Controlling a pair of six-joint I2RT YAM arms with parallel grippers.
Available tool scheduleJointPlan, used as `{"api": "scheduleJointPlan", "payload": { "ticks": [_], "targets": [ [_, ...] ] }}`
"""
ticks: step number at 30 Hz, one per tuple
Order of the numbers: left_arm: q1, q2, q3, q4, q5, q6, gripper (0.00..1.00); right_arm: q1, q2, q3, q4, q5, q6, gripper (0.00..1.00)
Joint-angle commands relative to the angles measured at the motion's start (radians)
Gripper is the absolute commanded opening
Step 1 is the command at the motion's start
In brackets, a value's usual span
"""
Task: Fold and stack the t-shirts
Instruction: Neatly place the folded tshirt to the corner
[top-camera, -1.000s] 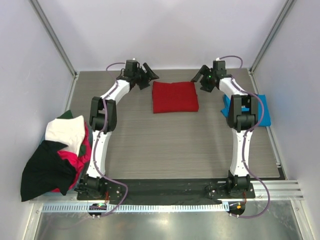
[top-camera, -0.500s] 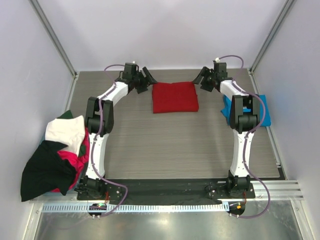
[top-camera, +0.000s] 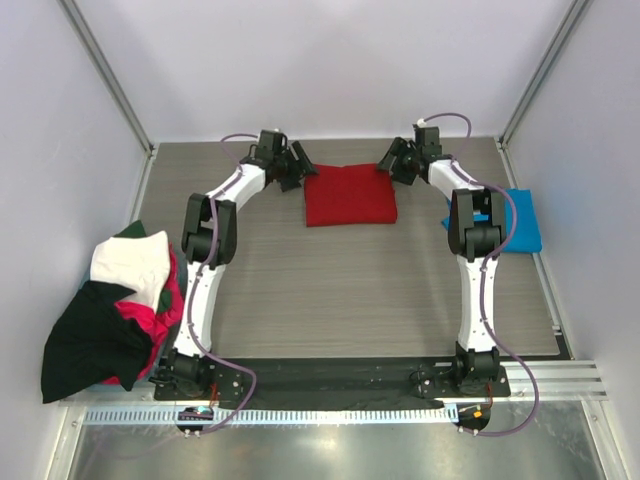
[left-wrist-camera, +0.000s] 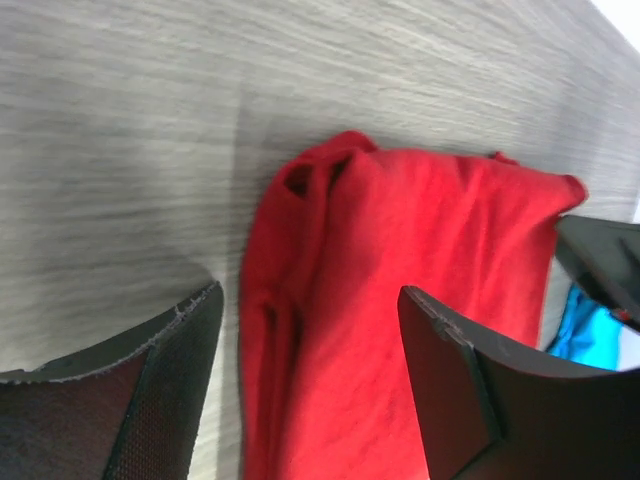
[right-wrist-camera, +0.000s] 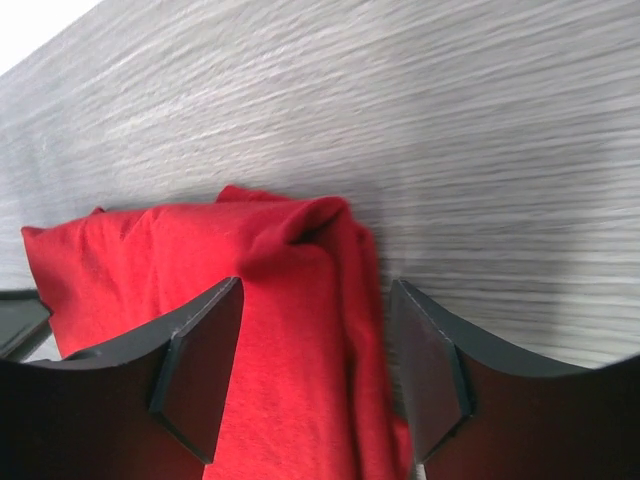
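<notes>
Top external view showing a folded, deep red cloth t-shirt (top-camera: 349, 194) lying flat at the far middle of the grey wood-grain bench (top-camera: 330, 290), with the left gripper (top-camera: 298, 166) at its far-left corner and the right gripper (top-camera: 392, 160) at its far-right corner. Also showing a bright blue folded t-shirt (top-camera: 522, 222) at the bench's right edge, partly hidden behind the right arm (top-camera: 474, 225), and a loose heap of black, white and magenta shirts (top-camera: 110, 310) spilling over the left edge. Wrist views revealing what the overhead cannot: both pairs of fingers (left-wrist-camera: 150, 390) standing spread apart, straddling the red corners. Leaving unclear whether the tips are touching cloth.
</notes>
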Motion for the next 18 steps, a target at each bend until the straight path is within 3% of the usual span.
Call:
{"api": "scheduleJointPlan", "payload": {
  "ticks": [1, 5, 9, 14, 17, 18],
  "targets": [
    [-0.01, 0.034, 0.072, -0.067, -0.028, 0.014, 0.73, 0.03, 0.015, 0.032, -0.034, 0.023, -0.022, 0.65],
    [-0.019, 0.061, 0.107, -0.084, -0.068, 0.016, 0.68, 0.042, 0.021, 0.041, -0.047, 0.075, -0.043, 0.64],
    [-0.024, 0.124, 0.186, -0.124, -0.072, 0.0, 0.53, 0.044, 0.054, 0.07, -0.066, 0.083, -0.039, 0.6],
    [-0.034, 0.184, 0.234, -0.126, -0.069, -0.021, 0.5, 0.053, 0.093, 0.109, -0.087, 0.114, -0.027, 0.51],
    [-0.039, 0.2, 0.246, -0.124, -0.089, -0.031, 0.4, 0.06, 0.1, 0.13, -0.089, 0.143, -0.028, 0.41],
    [-0.037, 0.201, 0.248, -0.118, -0.095, -0.031, 0.32, 0.07, 0.11, 0.144, -0.101, 0.141, -0.033, 0.38]
  ]
}}
